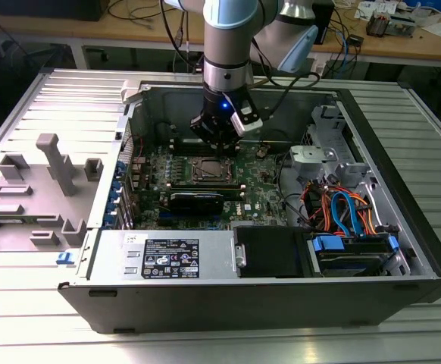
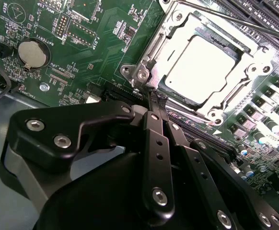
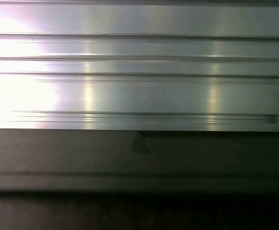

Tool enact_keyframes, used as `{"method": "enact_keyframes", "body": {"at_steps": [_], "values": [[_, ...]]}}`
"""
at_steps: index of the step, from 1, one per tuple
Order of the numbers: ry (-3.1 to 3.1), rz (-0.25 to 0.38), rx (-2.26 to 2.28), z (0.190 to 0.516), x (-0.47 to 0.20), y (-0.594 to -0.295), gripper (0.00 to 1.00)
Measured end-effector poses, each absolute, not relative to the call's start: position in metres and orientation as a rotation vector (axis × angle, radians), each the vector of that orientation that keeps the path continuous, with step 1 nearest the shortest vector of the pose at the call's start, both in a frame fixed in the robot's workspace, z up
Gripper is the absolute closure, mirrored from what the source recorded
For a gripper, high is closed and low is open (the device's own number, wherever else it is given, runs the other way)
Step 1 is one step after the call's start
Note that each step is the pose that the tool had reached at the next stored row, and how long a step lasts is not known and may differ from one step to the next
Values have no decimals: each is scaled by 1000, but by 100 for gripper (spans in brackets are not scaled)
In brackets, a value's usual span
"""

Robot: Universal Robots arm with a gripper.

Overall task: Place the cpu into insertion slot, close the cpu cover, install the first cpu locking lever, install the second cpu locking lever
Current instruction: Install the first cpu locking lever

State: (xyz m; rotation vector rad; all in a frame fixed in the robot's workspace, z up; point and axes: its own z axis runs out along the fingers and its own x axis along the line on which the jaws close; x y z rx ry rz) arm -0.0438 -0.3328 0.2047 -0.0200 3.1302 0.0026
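Ribbed aluminium counter in front, carrying an open computer case lying on its side; grey plastic fixture blocks rest on a separate grey plate, toward the exterior view's left. Inside the case, green circuit board. Gripper stands over the board; fingers drawn together to a point, nothing seen between them, tip at the edge of the insertion slot. Cpu sits in the slot, pale top glaring under light. Cpu cover lies down flat around it. Coin battery on the board, well apart from the slot. Behind the case, wooden bench with cables and clutter.
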Motion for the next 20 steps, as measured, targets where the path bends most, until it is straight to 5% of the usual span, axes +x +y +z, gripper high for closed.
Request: {"method": "enact_keyframes", "body": {"at_steps": [20], "values": [[3131,-3,-20,201,-43,-337,89]]}}
